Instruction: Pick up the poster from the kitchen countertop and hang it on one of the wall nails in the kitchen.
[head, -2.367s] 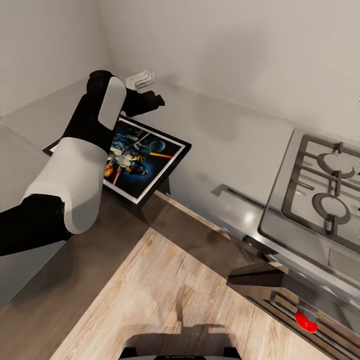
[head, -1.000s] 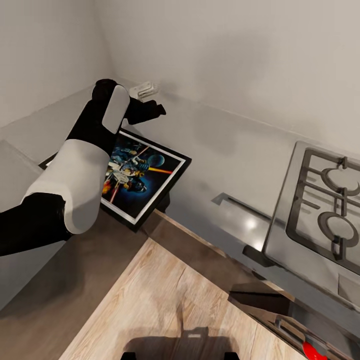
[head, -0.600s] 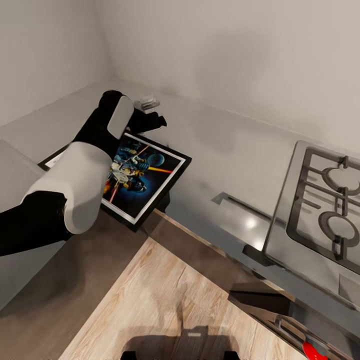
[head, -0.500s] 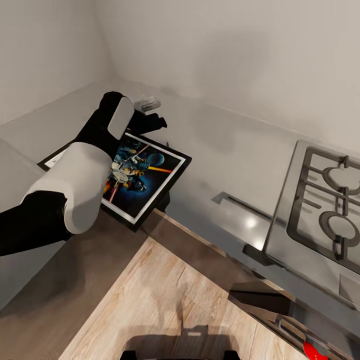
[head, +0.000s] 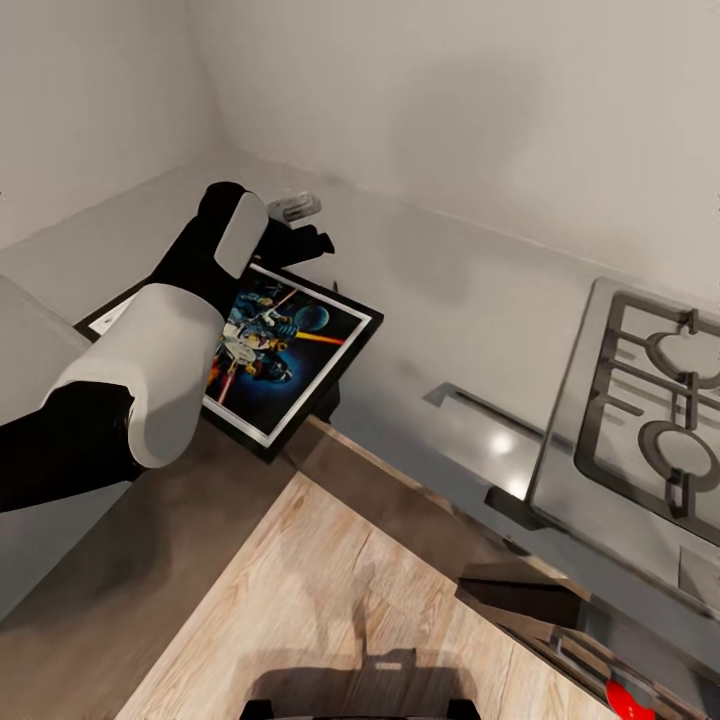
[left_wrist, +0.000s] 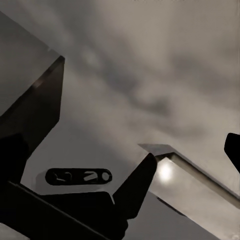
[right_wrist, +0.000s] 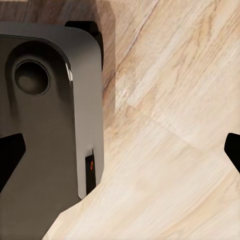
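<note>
Grey L-shaped counter (head: 450, 290) wraps the corner under bare pale walls, with a steel hob (head: 650, 400) at the right and wood floor (head: 330, 590) near me. On the left stretch lies the poster (head: 285, 345), flat, its near corner jutting past the counter edge over the dark cabinet fronts.

My left arm reaches across the poster, and my left tool (head: 305, 240) sits at its far edge, low over the counter. A small pale fitting (head: 295, 208) is part of that tool. From the head view I cannot tell whether the fingers are spread or closed, nor whether they touch the frame; my left wrist view gives dark finger shapes against grey surfaces and settles nothing. My right tool (right_wrist: 120, 150) hangs over the floor beside my base (right_wrist: 45, 125), fingertips far apart at the picture's edges, holding nothing.

So I judge the task barely begun: the poster is not lifted and I am only lining up a grasp on its far edge. Gripping, lifting, finding a nail and hanging all remain.
</note>
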